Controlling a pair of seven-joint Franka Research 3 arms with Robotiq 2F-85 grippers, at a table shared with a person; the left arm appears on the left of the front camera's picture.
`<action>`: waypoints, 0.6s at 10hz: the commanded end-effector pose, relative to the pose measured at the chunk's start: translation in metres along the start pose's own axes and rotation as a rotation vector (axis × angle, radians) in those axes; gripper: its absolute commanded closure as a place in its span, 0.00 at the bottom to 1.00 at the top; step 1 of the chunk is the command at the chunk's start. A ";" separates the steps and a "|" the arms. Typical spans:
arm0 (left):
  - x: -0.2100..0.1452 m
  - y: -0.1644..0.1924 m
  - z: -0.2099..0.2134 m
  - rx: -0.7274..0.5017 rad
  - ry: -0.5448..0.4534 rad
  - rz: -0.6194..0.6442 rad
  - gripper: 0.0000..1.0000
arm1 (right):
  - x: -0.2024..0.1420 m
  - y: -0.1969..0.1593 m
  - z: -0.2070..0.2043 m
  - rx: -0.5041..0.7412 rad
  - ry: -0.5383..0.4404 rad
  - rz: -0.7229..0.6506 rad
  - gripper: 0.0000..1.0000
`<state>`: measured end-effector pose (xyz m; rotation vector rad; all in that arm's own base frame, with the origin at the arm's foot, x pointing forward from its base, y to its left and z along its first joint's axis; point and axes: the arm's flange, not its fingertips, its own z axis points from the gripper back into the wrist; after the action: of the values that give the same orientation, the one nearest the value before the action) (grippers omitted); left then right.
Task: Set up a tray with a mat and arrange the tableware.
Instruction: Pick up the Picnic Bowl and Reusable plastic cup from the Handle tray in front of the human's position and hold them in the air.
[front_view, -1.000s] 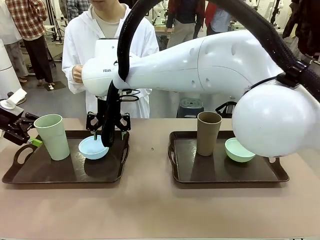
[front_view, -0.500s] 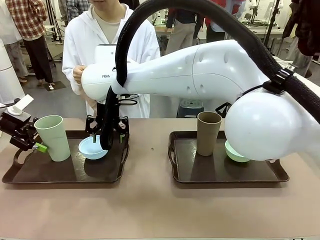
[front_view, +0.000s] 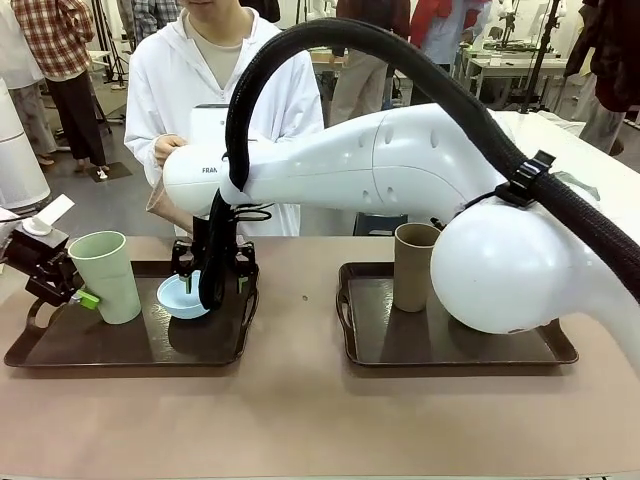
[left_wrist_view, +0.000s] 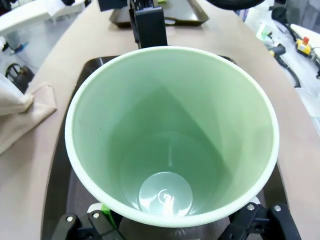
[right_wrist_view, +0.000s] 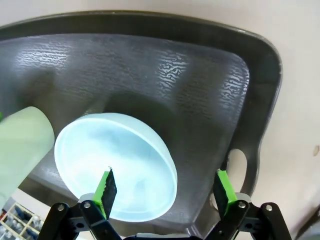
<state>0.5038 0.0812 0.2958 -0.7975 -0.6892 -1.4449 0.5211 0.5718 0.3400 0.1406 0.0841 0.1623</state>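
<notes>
On the left tray (front_view: 110, 345), the pale green cup (front_view: 103, 272) stands upright between the left gripper's (front_view: 78, 293) jaws — I cannot tell whether they touch it. Beside it the right gripper's (right_wrist_view: 165, 189) jaws gape wide astride the light blue bowl's (right_wrist_view: 112, 155) rim, not gripping.

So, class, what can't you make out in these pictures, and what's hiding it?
Front view: the right arm's white elbow covers part of the right tray, hiding whatever sits there.
Front view: a black hose covers the right claw at the light blue bowl; contact unclear.
Left wrist view: the pale green cup mostly covers the left claw's pads; grip unclear.
</notes>
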 end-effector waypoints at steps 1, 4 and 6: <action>-0.007 0.005 -0.001 0.012 -0.032 -0.046 0.00 | 0.013 0.012 0.004 -0.021 -0.029 0.018 0.00; -0.005 0.013 -0.017 0.007 -0.039 -0.027 0.00 | 0.014 0.009 0.005 -0.021 -0.035 0.021 0.00; -0.009 0.016 -0.021 0.009 -0.047 -0.014 0.00 | 0.014 0.009 0.004 -0.025 -0.040 0.024 0.00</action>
<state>0.5118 0.0674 0.2782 -0.8313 -0.6964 -1.4411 0.5246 0.5737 0.3436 0.1496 0.0721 0.1649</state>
